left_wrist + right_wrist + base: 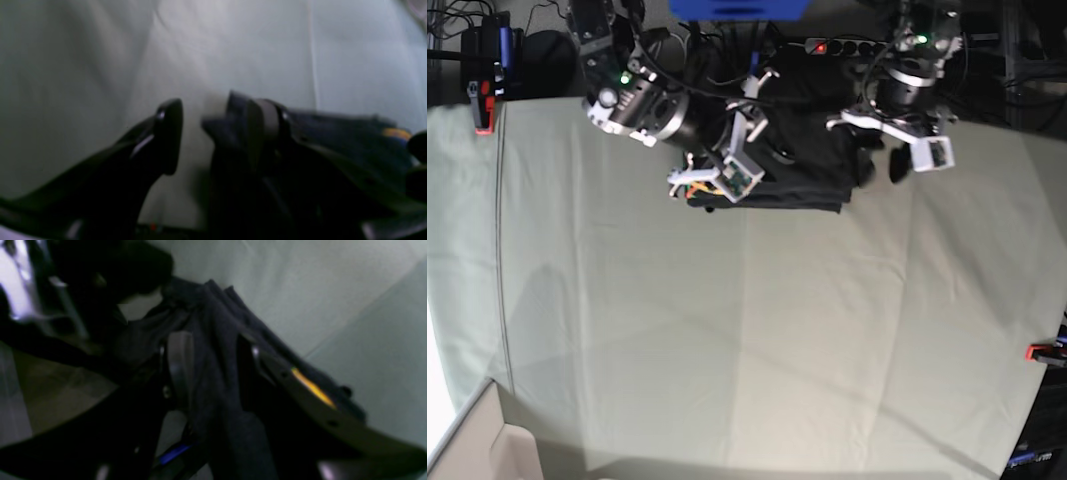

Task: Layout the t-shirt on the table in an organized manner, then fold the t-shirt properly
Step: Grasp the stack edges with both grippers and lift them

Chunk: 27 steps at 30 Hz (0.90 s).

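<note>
The dark t-shirt [802,160] is lying bunched at the top of the desk [747,340]. The right hand [213,366] is holding a fold of it. The left hand [217,133] is spread apart beside the cloth.

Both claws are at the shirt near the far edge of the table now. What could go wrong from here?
1. The t-shirt hangs bunched between the right claw's fingers; pulling could drag a wad rather than one layer.
2. The left claw looks open beside a fold; closing may miss it.
3. The shirt lies near the table's far edge and could slip off.

Pale grey-green creased table [727,340], the dark t-shirt [802,190] bunched at its far edge
</note>
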Each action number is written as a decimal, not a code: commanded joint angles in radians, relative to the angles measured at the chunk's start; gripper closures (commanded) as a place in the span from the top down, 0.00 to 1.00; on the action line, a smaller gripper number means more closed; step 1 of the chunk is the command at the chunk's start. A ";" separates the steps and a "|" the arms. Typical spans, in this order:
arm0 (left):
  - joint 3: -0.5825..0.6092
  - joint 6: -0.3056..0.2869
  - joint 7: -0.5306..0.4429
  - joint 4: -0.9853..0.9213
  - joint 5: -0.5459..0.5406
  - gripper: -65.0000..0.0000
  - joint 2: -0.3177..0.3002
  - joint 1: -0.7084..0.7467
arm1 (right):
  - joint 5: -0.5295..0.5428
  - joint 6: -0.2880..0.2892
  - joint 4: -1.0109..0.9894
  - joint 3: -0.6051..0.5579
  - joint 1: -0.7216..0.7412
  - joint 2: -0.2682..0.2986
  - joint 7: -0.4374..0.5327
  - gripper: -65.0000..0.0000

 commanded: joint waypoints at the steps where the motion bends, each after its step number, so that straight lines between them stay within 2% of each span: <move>1: 0.005 -0.004 -0.036 0.011 -0.003 0.47 -0.003 -0.010 | 0.019 0.006 0.021 -0.002 0.003 -0.003 0.024 0.34; 12: 0.005 -0.001 -0.038 0.000 -0.003 0.47 -0.008 -0.006 | 0.023 0.006 0.021 -0.002 0.001 0.028 0.024 0.34; 24: 0.013 0.001 -0.038 -0.102 -0.003 0.46 0.000 -0.056 | 0.023 0.006 0.021 -0.002 0.003 0.028 0.024 0.34; 27: 0.012 0.001 -0.038 -0.102 -0.003 0.45 0.018 -0.065 | 0.023 0.006 0.021 -0.002 0.004 0.028 0.024 0.34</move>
